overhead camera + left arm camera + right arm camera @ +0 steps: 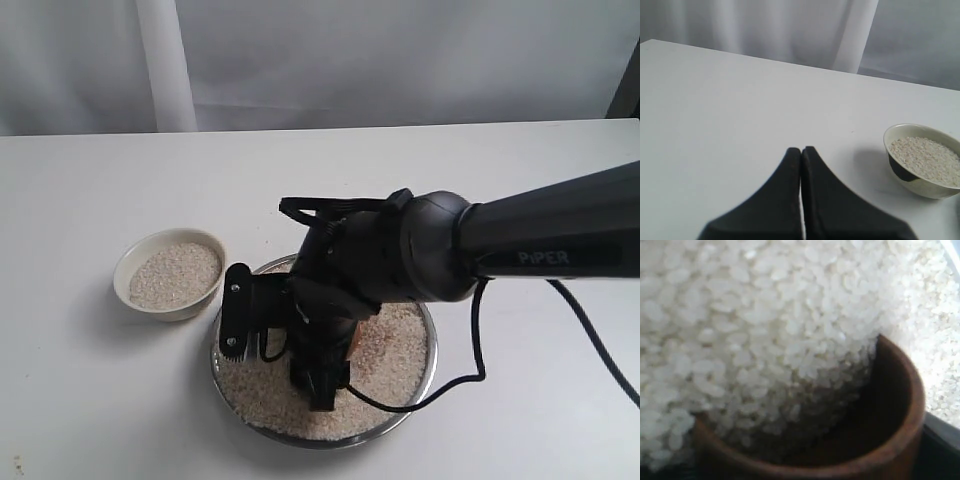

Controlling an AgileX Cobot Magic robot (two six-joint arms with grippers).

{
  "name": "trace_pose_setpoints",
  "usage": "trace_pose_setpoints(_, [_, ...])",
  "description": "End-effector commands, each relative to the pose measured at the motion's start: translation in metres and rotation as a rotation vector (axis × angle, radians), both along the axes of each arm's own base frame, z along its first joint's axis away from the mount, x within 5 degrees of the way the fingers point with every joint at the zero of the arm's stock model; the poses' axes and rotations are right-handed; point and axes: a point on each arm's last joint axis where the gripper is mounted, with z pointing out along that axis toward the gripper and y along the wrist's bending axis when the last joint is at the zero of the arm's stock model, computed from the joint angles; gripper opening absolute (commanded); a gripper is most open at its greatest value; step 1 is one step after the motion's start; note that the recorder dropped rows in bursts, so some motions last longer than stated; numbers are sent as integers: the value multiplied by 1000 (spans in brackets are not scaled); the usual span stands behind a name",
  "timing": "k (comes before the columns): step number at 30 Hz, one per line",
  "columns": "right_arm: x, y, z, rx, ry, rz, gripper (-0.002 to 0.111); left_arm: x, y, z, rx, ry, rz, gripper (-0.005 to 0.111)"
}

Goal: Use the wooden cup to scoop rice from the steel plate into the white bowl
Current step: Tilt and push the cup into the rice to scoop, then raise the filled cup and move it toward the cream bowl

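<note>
The steel plate [428, 368] sits near the table's front and holds a wide bed of rice [398, 352]. My right gripper [322, 385] reaches down into it, shut on the wooden cup [902, 405]. The cup lies tipped with its mouth pushed into the rice [765, 315], and grains spill into its dark interior. From outside only a reddish sliver of the cup [357, 338] shows beside the wrist. The white bowl [170, 273] stands left of the plate, holding some rice [925, 159]. My left gripper [801, 150] is shut on nothing, above bare table, left of the bowl [920, 185].
The right arm's black link [560, 235] crosses from the right edge above the table, and its cable [478, 340] loops down beside the plate. A white curtain [320, 60] hangs behind the table's far edge.
</note>
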Motion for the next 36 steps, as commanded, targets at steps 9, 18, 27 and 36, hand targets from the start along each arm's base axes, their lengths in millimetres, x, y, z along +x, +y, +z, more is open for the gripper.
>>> trace_pose_setpoints(9, [8, 6, -7, 234, 73, -170, 0, 0, -1, 2, -6, -9, -8, 0])
trace_pose_setpoints(18, [5, 7, -9, 289, 89, -202, 0, 0, -1, 2, -6, -9, -8, 0])
trace_pose_setpoints(27, [-4, -11, -5, 430, 42, -226, 0, 0, -1, 2, -6, -9, -8, 0])
trace_pose_setpoints(36, [-8, -34, -7, 561, -24, -283, 0, 0, -1, 2, -6, -9, -8, 0])
